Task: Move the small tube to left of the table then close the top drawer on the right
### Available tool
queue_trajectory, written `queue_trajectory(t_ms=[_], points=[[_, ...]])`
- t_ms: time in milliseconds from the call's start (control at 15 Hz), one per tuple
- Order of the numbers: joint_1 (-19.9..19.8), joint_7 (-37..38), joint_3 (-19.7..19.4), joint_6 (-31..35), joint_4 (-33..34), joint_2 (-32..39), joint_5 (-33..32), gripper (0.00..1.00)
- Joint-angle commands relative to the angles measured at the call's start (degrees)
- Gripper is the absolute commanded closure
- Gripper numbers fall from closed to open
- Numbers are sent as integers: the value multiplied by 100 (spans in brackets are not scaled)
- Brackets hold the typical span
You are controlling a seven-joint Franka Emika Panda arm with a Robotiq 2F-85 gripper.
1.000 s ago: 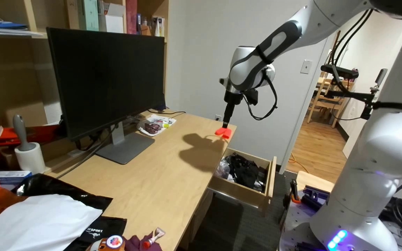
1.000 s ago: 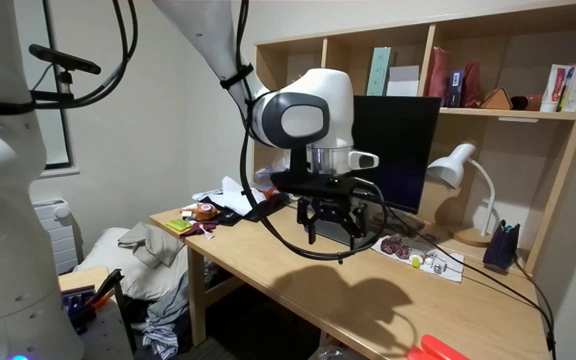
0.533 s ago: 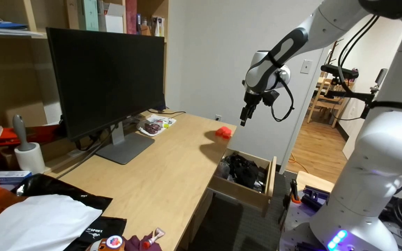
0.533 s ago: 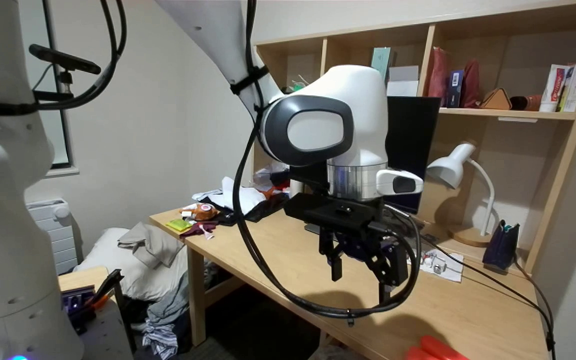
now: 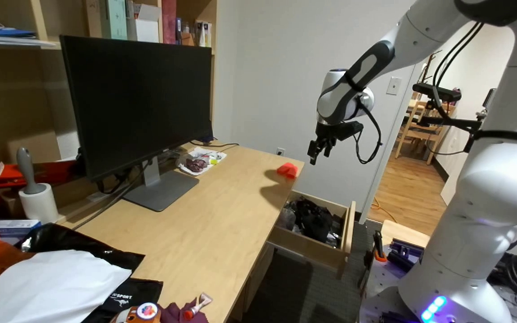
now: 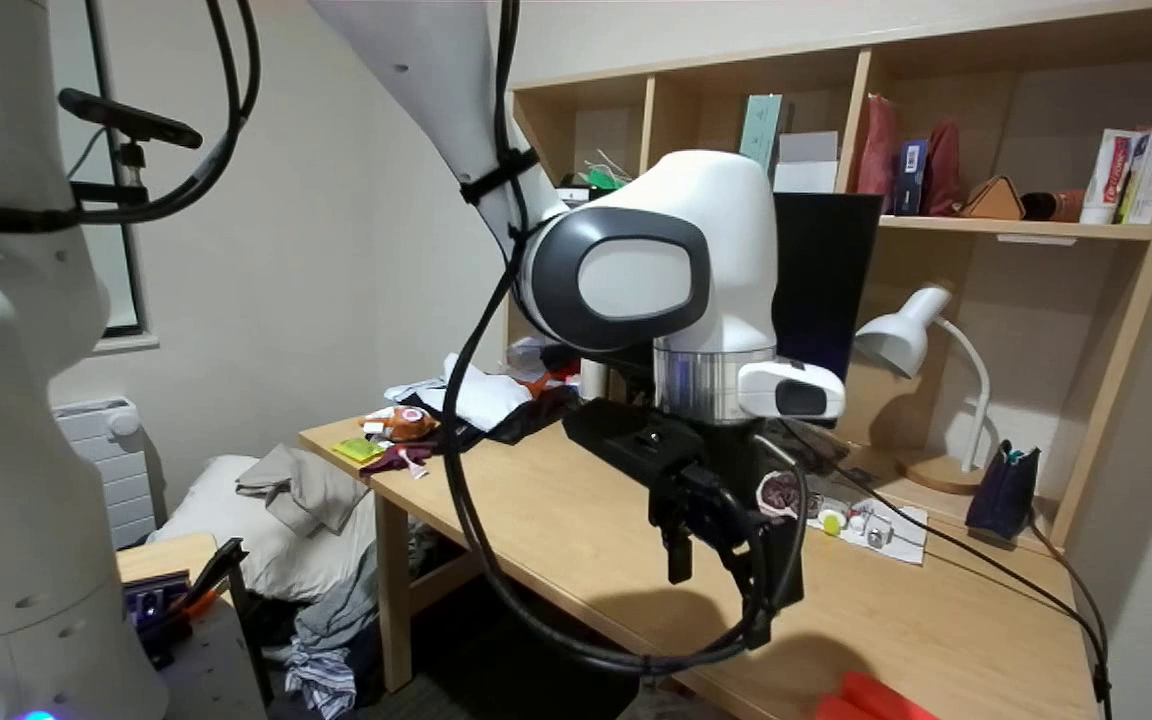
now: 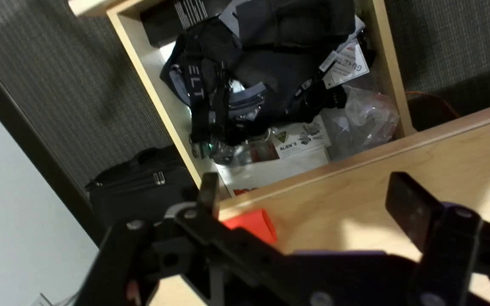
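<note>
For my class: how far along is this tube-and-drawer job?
Looks done: the tube lies at the left end of the table. In hand: nothing gripped; the open gripper hangs near the drawer, perhaps for the push. Left: closing that drawer, which stands pulled out.

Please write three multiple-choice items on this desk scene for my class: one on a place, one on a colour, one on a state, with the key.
1. Where is the small tube?
A. Under the monitor
B. At the maroon cloth
C. On the upper shelf

2. What colour is the head of the desk lamp?
A. Green
B. Black
C. White

3. How does the top drawer stand?
A. Pulled open
B. Fully shut
C. Turned upside down

Key:
1. B: the tube's red end shows over the cloth in an exterior view.
2. C: the lamp head is plainly white in an exterior view.
3. A: its inside shows in the wrist view.
</note>
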Motion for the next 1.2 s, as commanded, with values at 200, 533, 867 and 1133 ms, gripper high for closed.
queue_trajectory(t_ms=[200,533,867,1133], points=[[-797,534,-563,1144,-485,1191,444,0],[-1792,574,-246,1688,-494,2306,1634,0],[-2809,872,741,1668,-107,2842,2796,0],[-3556,959,1645,1922,207,2999,3738,0]])
